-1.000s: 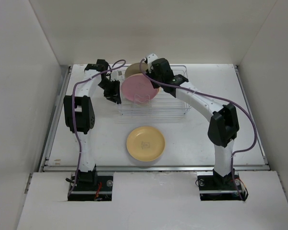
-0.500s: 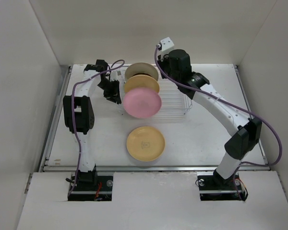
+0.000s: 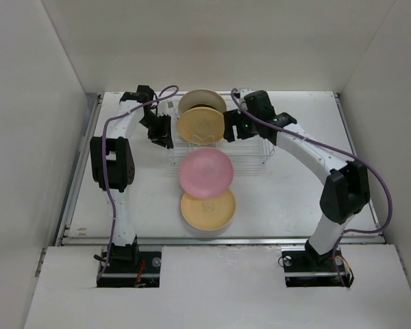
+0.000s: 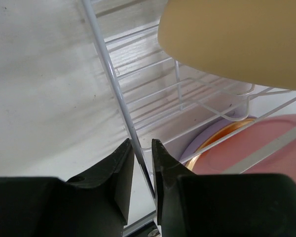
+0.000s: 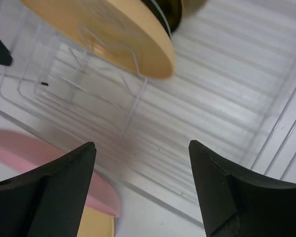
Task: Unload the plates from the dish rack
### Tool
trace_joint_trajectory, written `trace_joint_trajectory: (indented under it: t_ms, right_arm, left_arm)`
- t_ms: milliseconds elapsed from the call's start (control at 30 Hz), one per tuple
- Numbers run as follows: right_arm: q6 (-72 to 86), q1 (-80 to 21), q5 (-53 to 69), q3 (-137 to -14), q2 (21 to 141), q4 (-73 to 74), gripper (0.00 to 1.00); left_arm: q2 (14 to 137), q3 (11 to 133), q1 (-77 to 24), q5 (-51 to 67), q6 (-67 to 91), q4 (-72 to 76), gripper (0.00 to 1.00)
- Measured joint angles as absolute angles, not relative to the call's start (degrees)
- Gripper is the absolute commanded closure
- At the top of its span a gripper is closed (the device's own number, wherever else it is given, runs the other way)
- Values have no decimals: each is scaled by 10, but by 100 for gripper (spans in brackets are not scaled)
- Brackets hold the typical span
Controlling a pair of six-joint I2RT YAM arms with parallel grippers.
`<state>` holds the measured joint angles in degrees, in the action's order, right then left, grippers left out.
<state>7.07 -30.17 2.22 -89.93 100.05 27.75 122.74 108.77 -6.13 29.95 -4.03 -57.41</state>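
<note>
Left wrist | my end effector (image 4: 142, 149): fingers pinched on a rim wire of the dish rack (image 4: 113, 84) | upper right: orange-yellow plate (image 4: 237, 39) | lower right: pink plate (image 4: 269, 129) | left: white tabletop (image 4: 39, 89)

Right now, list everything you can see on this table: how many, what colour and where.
dish rack: one, silvery-white wire, back centre of the table
cream plate: one, standing at the back of the rack
orange-yellow plate: one, standing in the rack just in front of the cream one
pink plate: one, in front of the rack, overlapping the plate below it, in neither gripper
yellow plate: one, flat on the table near the front edge
left gripper: black, shut on the rack's left edge wire
right gripper: black, open and empty, above the rack
</note>
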Motion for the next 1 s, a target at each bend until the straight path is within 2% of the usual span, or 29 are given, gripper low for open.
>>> trace_joint_trajectory:
  t_ms: [100,300,400,633,700,800,833,1000]
  right_arm:
    - [119,-270,71,-856,1002,281,13]
    - [137,-256,171,-762,978,234,13]
    - [131,-260,179,-715,939,233,13]
    - [113,-275,158,-714,860,236,13]
    - [110,-286,147,-714,843,239,13]
    - [107,-305,126,-714,827,249,14]
    - [107,-310,119,-714,824,254,14]
    - [104,-322,84,-692,807,272,14]
  left_arm:
    - [1227,1088,-61,300,-41,-574,83]
    - [1227,1088,-61,300,-44,-575,83]
    - [1227,1088,-61,299,-45,-575,82]
    - [1227,1088,-62,297,-53,-575,82]
    - [1227,1092,-62,295,-61,-578,77]
    - [1216,1107,-69,275,-88,-580,65]
    - [1212,1109,-71,270,-94,-579,65]
    - [1157,1124,-103,237,-148,-553,49]
